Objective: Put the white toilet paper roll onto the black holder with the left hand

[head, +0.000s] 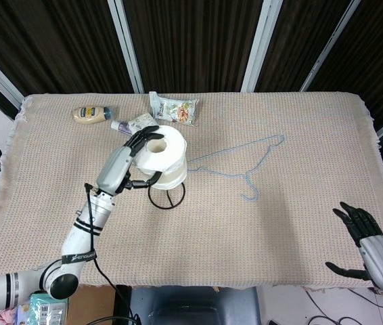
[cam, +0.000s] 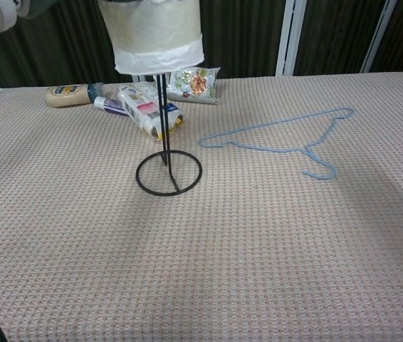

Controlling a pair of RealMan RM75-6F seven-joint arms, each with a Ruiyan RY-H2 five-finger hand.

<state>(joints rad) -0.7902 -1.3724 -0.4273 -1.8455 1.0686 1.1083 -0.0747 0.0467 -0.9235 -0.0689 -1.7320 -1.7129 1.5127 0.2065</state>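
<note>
Lab test bench: cloth-covered table (head: 300, 237); dark curtains (head: 191, 40) behind.

Matt paper roll (head: 164, 157) held in left hand over thin black metal holder (cam: 167, 169); rough woven cloth tablecloth (cam: 258, 249).

We read no text on any item in either view. The squeeze bottle (cam: 70, 94) carries a dark blue label, but its lettering is too small to resolve. The tube (cam: 144, 108) is purple and white, any print illegible. The snack packet (cam: 191, 81) bears a picture of its contents and some marks we cannot make out. We find no numbers, brands or signs legible elsewhere.
</note>
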